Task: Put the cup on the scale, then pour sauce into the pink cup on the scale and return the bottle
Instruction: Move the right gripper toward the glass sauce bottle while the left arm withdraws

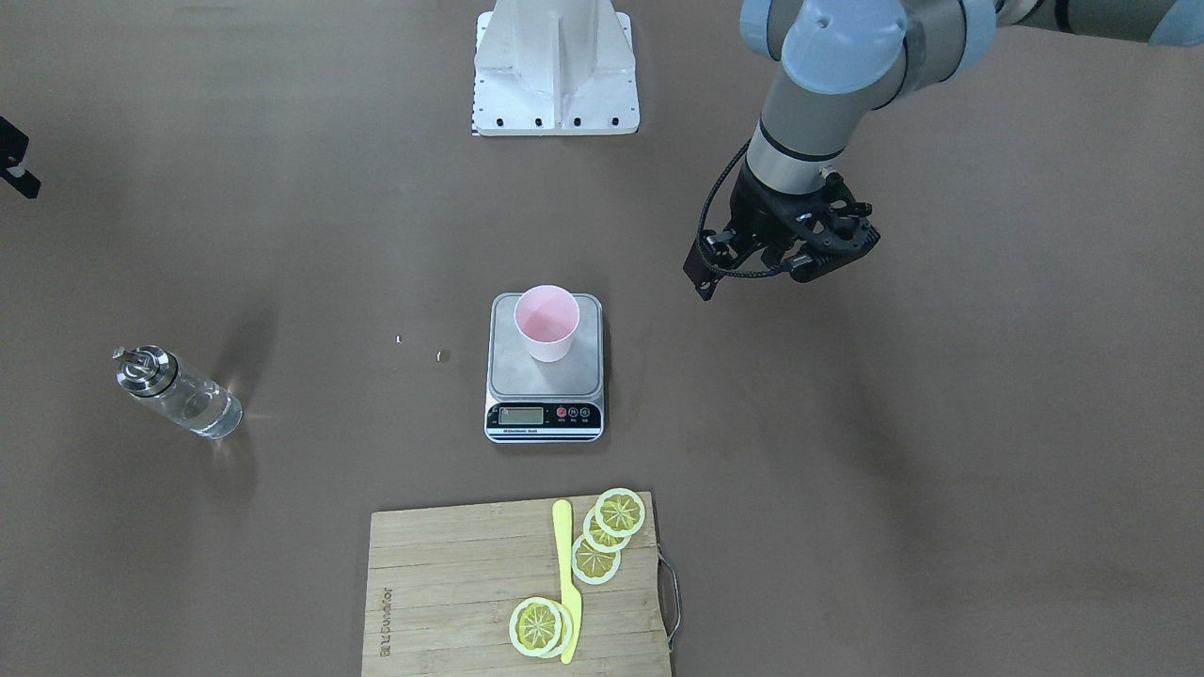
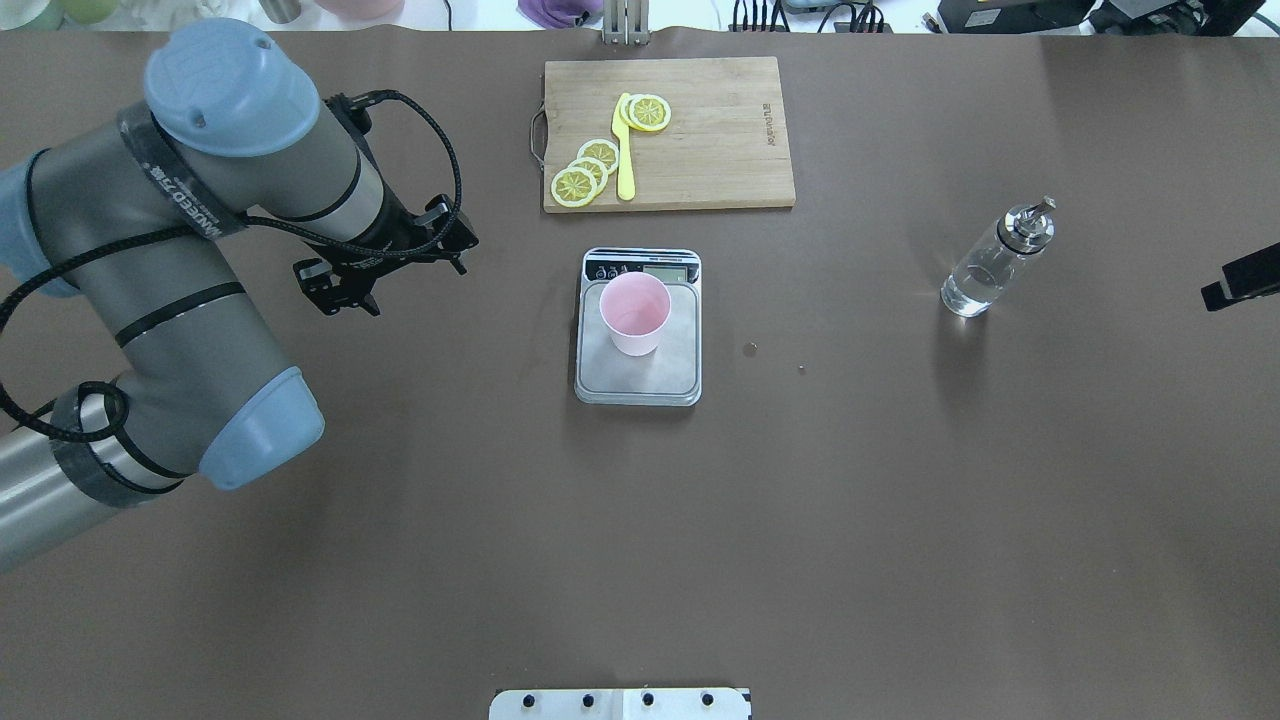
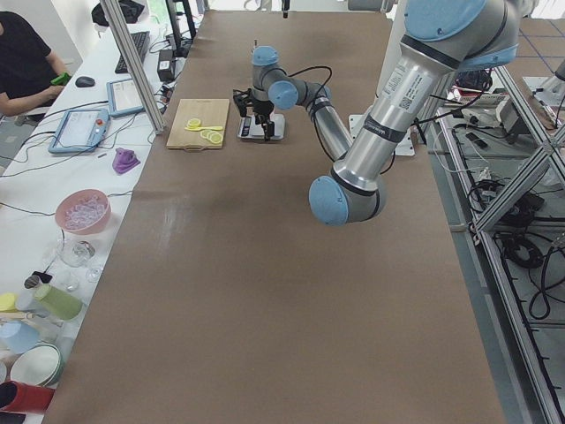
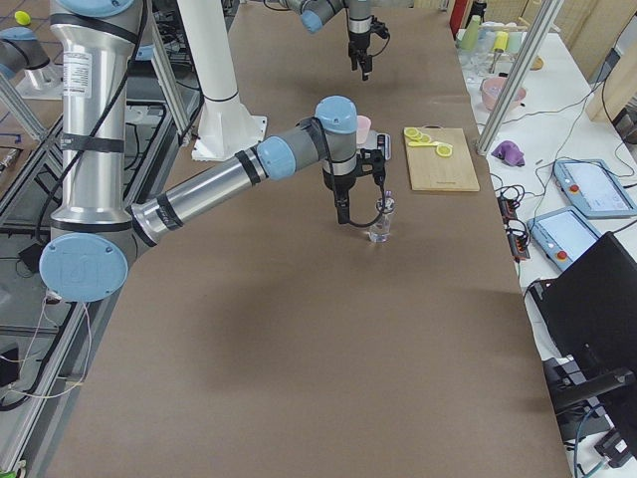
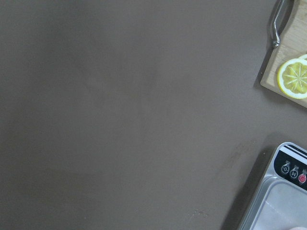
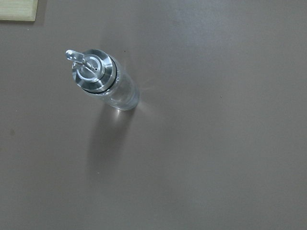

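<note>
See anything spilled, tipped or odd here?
Two tiny specks lie on the table between scale and bottle; drops or crumbs, cannot tell. Cup and bottle stand upright.

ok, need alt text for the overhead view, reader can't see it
A pink cup stands on a small kitchen scale mid-table, with the left gripper over the table to its left. A clear glass bottle stands alone to the right; beyond the scale lies a wooden cutting board with lemon slices and a yellow knife.
</note>
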Controlling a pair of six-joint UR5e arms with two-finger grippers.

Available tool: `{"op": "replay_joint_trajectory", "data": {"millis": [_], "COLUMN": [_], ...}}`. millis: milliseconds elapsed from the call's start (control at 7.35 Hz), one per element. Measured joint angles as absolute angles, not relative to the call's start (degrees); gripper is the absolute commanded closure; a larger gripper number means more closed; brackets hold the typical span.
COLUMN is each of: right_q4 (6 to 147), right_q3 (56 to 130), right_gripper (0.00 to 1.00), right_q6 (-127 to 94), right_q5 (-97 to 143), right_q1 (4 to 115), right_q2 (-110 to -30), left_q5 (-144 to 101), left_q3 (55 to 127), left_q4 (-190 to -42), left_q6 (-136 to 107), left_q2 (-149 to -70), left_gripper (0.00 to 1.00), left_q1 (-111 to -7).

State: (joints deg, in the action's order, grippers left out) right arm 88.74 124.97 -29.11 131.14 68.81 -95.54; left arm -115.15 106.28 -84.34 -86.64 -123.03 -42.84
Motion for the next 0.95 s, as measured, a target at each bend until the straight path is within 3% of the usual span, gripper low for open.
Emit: {"op": "replay_joint_trajectory", "data": {"millis": [408, 952], "right_q4": [75.0, 68.2], "right_q3": [125.2, 124.9], "right_gripper": [0.00, 0.00], "right_q6": [-39.3, -48.6], "right_q5": [121.6, 110.4], "right_q1": [60.1, 49.6], "right_q2": [-100.4, -102.1], "left_q5": [-115.0, -114.9], "left_q3": [106.9, 107.0], "left_q4": [-84.5, -84.5], "left_q6": [-85.1, -84.9], "left_q2": [-121.7, -121.1], "left_gripper": [0.02, 0.02], "left_q1": [-43.0, -43.0]}}
